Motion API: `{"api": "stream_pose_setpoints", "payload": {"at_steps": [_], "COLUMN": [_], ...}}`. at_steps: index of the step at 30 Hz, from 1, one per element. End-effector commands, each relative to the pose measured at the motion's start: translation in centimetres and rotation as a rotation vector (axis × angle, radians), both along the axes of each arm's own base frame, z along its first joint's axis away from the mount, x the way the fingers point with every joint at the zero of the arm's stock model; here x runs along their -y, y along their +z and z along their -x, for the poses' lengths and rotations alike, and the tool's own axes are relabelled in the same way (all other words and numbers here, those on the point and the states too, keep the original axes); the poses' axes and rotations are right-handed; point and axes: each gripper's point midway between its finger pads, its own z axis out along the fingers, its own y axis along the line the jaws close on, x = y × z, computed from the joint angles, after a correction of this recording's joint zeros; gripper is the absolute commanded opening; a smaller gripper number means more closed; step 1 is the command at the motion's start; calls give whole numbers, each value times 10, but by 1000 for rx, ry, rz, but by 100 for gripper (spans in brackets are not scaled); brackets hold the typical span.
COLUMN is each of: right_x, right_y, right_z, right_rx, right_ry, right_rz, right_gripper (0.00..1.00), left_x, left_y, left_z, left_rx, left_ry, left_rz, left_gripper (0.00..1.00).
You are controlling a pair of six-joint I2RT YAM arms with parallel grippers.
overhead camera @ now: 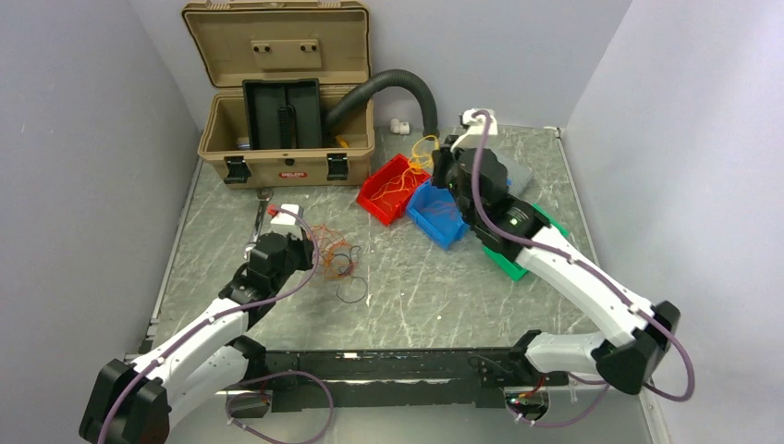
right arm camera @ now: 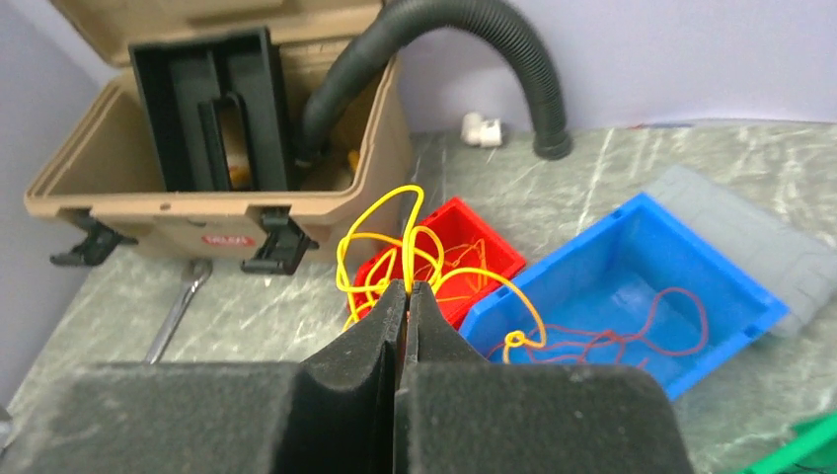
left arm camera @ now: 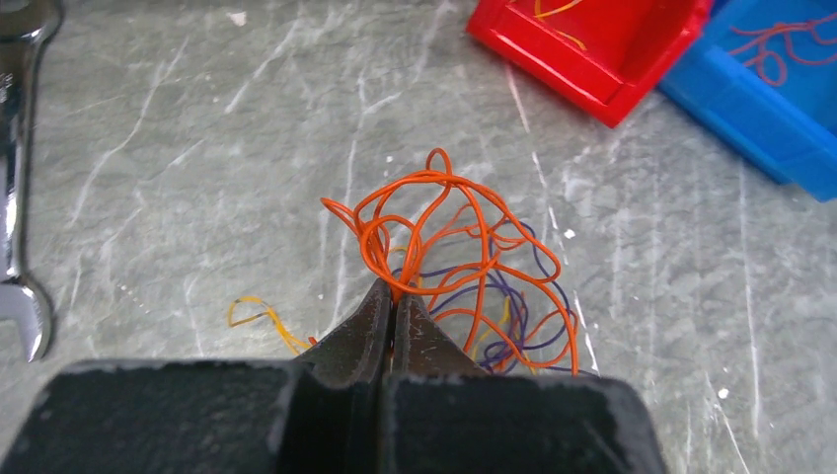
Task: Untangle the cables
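Left gripper (left arm camera: pixel 393 296) is clenched on the orange cable (left arm camera: pixel 373 242) of a tangle toward the left edge of the table (left arm camera: pixel 197 148); right gripper (right arm camera: pixel 406 291) grasps the yellow cable (right arm camera: pixel 342 265) near the red bin (right arm camera: pixel 484 252).

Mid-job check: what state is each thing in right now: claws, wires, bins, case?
Left claw: shut on an orange wire.
Right claw: shut on a yellow wire, raised off the table.
Tangle: knotted, lying on the table.
Case: lid open.
Red bin: holding loose wires.
Blue bin: holding a red wire.
Wrench: lying flat.
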Motion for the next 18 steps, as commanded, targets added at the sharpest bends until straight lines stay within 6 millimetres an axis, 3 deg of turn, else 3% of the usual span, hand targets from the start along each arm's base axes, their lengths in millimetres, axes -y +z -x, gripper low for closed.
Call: {"api": "stream_pose_setpoints", "payload": {"at_steps": [1, 6, 12, 18], "right_x": [-38, -85, -120, -115], "right_y": [-14, -47, -81, -102], "right_z": [-15, -42, -63, -92], "right_rx": [-82, -163, -244, -223], "right_ry": [159, 358, 618, 744], "right_rz": [-39, -37, -84, -155], "right_gripper": [0, 0, 0, 0], "left_x": [19, 25, 24, 26], "left_y": [20, 23, 24, 24], "left_z": [-1, 1, 1, 1], "left_rx": [94, 98, 104, 109], "left_ry": [-112, -147, -149, -158], "left_rz": [45, 50, 50, 49], "left_gripper": [0, 0, 0, 0]}}
